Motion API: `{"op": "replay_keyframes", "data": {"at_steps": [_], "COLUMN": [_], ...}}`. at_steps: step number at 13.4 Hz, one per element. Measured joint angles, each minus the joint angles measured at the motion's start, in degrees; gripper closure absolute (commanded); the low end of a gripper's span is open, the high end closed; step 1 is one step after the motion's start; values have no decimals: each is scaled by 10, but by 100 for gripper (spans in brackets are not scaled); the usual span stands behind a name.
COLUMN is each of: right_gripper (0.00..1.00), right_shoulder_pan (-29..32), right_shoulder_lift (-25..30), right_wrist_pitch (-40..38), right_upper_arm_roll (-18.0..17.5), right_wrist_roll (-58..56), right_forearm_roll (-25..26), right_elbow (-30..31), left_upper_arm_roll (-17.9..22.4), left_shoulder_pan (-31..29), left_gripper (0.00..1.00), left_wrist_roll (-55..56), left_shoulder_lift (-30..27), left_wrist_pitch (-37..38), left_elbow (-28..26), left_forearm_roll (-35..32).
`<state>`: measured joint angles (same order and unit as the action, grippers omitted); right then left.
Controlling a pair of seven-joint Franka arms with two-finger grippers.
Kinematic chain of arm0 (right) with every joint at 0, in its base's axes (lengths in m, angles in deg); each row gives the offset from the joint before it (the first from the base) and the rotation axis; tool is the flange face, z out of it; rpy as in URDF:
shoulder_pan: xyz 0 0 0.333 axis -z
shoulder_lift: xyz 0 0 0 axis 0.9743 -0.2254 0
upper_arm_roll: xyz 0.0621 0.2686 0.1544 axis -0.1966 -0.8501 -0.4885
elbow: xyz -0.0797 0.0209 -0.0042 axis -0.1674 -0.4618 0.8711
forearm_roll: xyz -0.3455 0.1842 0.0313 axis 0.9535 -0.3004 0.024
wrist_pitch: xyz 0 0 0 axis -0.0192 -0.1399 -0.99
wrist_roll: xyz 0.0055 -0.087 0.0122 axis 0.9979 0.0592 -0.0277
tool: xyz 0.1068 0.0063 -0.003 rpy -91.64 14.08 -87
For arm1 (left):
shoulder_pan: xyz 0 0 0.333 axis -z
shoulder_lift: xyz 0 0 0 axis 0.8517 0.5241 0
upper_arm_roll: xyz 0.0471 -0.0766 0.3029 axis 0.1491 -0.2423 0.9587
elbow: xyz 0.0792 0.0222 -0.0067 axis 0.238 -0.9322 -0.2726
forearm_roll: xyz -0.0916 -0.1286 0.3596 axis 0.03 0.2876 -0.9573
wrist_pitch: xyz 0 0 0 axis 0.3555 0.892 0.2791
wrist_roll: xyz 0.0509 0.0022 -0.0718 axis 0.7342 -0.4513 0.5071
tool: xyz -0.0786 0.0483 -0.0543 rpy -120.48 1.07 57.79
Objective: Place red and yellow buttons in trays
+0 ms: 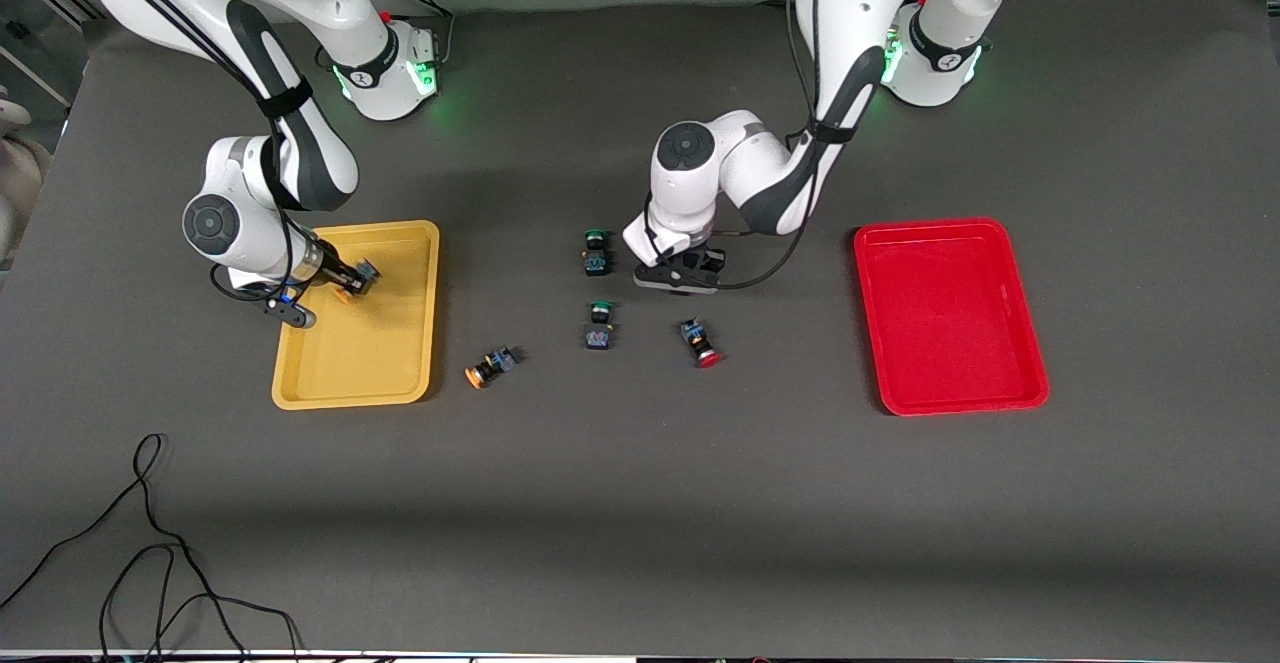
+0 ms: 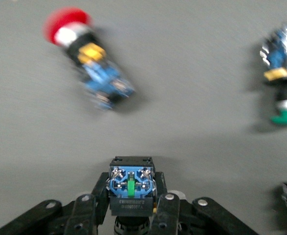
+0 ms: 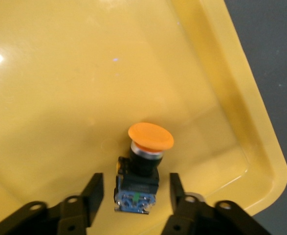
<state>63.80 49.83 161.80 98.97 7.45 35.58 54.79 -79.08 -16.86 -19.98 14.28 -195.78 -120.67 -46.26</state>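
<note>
My right gripper (image 1: 352,281) (image 3: 136,193) hangs open low in the yellow tray (image 1: 400,363) (image 3: 60,98). A yellow button (image 3: 144,161) (image 1: 344,294) lies on the tray floor between its fingers, touching neither. Near the table's middle, my left gripper (image 1: 685,278) (image 2: 132,196) is shut on a blue-black button (image 2: 132,182) whose cap is hidden. A red button (image 1: 700,343) (image 2: 92,66) lies just nearer the camera than that gripper. Another yellow button (image 1: 488,366) lies beside the yellow tray. The red tray (image 1: 950,315) sits toward the left arm's end and holds nothing.
Two green-capped buttons (image 1: 596,251) (image 1: 599,324) lie beside the left gripper, toward the right arm's end; one shows in the left wrist view (image 2: 284,83). A loose black cable (image 1: 150,553) curls at the near corner on the right arm's end.
</note>
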Motion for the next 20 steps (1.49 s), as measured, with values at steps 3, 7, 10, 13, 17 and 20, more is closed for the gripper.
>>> {"op": "replay_keyframes", "data": {"at_steps": [3,7,10,13,17,20], "right_gripper": [0,0,0,0,0,24], "right_shoulder_pan": [-1,-5,-12,-15,-34,-33], "right_shoulder_lift": [14,17,-47,-141,-232,-256], "right_wrist_pitch": [-30,-197,-227,-183,-112,-64], "right_upper_arm_roll": [-2,-58,-110,-152,-159,-158], "right_wrist_roll": [4,104,180,249,273,273], "right_forearm_roll": [0,-36,-88,-92,-92,-92], "right_elbow": [-29,-214,-335,-394,-404,-378], "left_upper_arm_roll": [0,3,5,5,5,5], "left_shoulder_pan": [-60,-175,-267,-315,-367,-396], "left_gripper": [100,100,100,100,100,100], "left_wrist_roll": [-49,-191,-259,-282,-311,-313], "left_shoulder_lift": [-79,-172,-221,-241,-240,-234], "left_wrist_pitch": [127,233,225,127,17,3], "left_elbow": [5,-24,-95,-194,-288,-293], "left_forearm_roll": [16,49,68,68,69,70]}}
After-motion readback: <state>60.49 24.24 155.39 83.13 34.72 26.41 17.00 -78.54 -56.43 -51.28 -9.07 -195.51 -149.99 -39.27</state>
